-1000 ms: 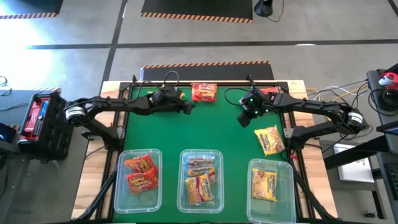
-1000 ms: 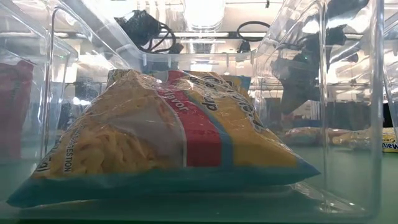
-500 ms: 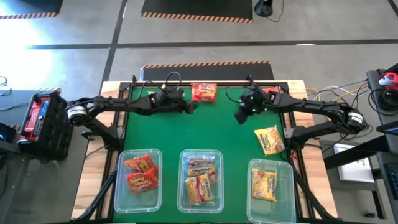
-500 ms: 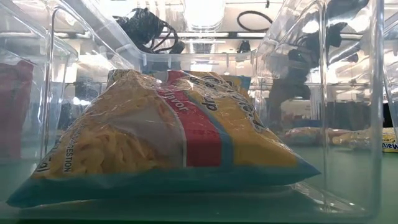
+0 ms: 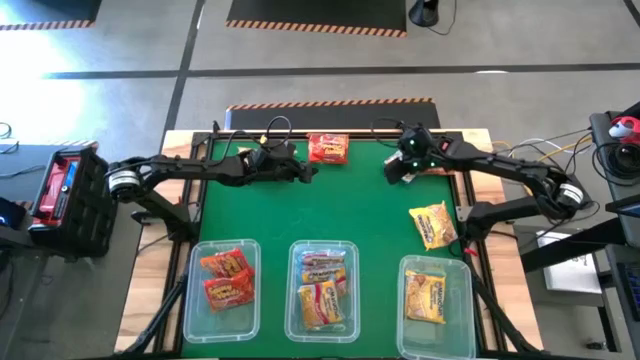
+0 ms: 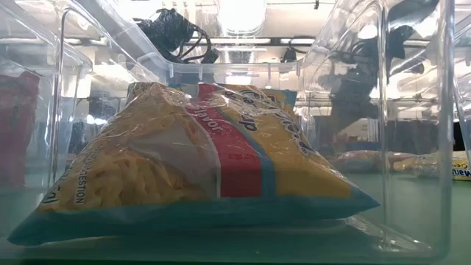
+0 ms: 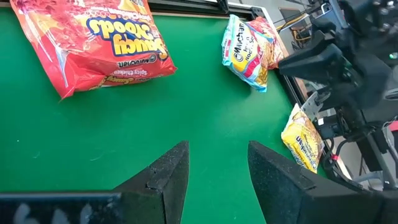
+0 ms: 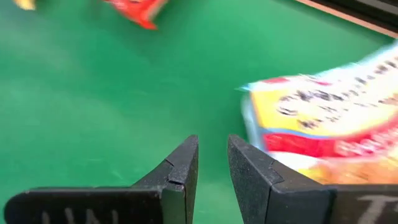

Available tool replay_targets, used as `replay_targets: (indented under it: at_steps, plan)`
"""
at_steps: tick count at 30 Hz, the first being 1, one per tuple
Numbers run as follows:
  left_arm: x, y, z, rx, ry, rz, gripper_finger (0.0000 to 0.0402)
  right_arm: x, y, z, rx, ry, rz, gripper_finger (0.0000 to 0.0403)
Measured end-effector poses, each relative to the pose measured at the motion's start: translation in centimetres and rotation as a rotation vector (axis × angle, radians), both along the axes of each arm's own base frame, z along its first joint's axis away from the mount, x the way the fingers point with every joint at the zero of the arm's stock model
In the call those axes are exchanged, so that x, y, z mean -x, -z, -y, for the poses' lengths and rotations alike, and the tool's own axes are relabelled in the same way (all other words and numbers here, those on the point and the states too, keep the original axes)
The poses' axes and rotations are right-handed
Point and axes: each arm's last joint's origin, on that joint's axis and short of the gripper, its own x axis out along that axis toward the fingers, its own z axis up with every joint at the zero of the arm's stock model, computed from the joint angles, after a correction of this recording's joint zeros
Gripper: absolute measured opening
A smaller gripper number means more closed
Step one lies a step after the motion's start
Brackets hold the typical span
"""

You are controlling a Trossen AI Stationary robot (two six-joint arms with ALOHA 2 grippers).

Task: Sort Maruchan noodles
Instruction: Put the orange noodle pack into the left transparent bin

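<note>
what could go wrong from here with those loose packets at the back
1. The right gripper has only a narrow gap and sits beside the yellow-pink packet, not over it; closing now would likely pinch nothing.
2. That packet lies close to the table's back edge, so a nudge might push it against the frame.
3. The left gripper points toward the red packet; both arms work close together and could crowd each other.

Red noodle packet (image 5: 328,148), yellow packet (image 5: 433,225), green mat (image 5: 330,205).
</note>
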Motion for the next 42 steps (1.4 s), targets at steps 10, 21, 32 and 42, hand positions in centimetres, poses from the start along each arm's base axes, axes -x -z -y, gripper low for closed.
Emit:
replay_targets:
  at_steps: [10, 21, 32, 42]
  plan:
    - [0.0, 0.0, 0.0, 0.0, -0.007, 0.0, 0.0146, 1.6, 0.3, 1.2, 0.003, 0.019, -0.061, 0.0077]
    - [0.0, 0.0, 0.0, -0.015, 0.003, -0.007, 0.0146, 2.8, 0.6, 1.6, -0.153, 0.05, -0.015, 0.0077]
    - [0.2, 0.0, -0.5, 0.023, -0.197, 0.019, 0.0146, -0.4, -1.4, 3.2, -0.092, 0.019, 0.386, 0.0077]
    - [0.6, 0.1, -1.2, 0.055, -0.252, 0.018, 0.0146, -2.2, -0.4, 3.9, -0.281, -0.13, 0.552, 0.0077]
